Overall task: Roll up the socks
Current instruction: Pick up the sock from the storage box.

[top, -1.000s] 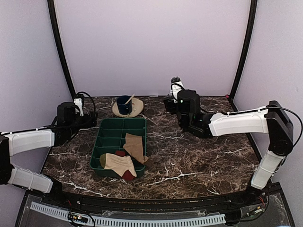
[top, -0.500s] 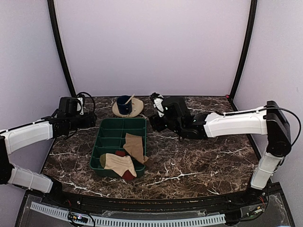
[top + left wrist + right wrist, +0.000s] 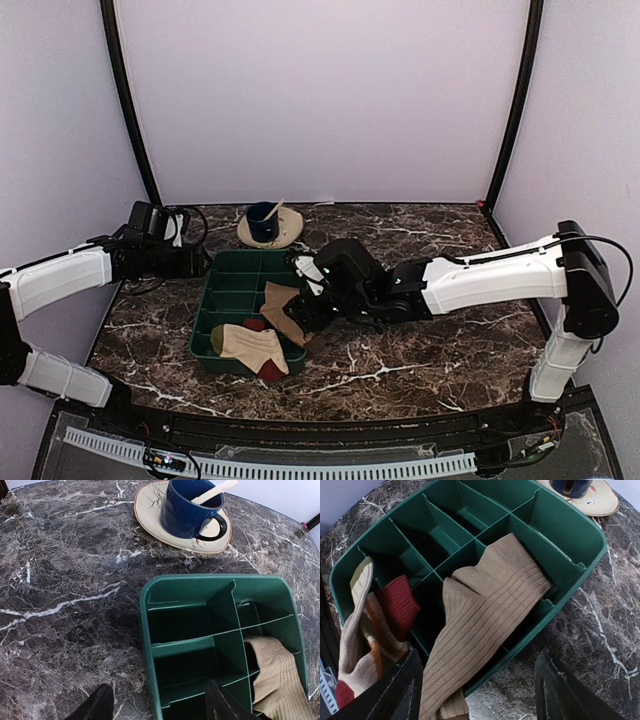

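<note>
Left arm (image 3: pixel 60 282), right arm (image 3: pixel 490 272): white shells on long links, black joints and elbows. Wrist blocks black, boxy. Small green light (image 3: pixel 320 267) on right wrist. Thin black cable (image 3: pixel 200 222) looped at left wrist, another along right elbow. Fingers (image 3: pixel 395 692) matte black, tapered.

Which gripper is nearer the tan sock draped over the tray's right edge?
Right. The right gripper hovers directly over that sock; the left gripper hangs by the tray's far-left corner.
</note>
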Controlling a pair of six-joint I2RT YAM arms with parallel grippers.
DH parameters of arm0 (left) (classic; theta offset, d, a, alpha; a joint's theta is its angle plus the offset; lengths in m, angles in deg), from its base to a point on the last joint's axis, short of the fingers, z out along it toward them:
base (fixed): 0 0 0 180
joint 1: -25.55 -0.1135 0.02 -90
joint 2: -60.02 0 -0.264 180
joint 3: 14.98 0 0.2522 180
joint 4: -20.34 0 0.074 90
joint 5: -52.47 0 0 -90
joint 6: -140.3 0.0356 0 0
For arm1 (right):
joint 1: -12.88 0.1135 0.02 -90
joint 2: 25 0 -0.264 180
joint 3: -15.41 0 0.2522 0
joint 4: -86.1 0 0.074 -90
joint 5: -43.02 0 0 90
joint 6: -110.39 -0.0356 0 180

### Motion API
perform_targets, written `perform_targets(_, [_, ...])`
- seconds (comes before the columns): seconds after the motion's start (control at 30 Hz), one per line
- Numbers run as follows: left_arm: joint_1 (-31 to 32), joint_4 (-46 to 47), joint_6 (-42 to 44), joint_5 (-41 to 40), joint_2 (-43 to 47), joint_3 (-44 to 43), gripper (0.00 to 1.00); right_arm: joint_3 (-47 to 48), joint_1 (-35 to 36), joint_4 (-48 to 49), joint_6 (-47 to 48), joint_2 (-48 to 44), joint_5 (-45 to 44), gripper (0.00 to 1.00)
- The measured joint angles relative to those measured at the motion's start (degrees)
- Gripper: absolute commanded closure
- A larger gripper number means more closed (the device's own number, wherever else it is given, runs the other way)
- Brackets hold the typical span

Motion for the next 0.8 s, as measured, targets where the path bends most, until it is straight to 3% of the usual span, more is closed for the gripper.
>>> perform_targets(0.8, [0.0, -5.5, -0.3, 6.1, -6.7, -0.2, 0.44, -5.2, 4.3, -7.3, -13.0, -6.8, 7.5, 0.35])
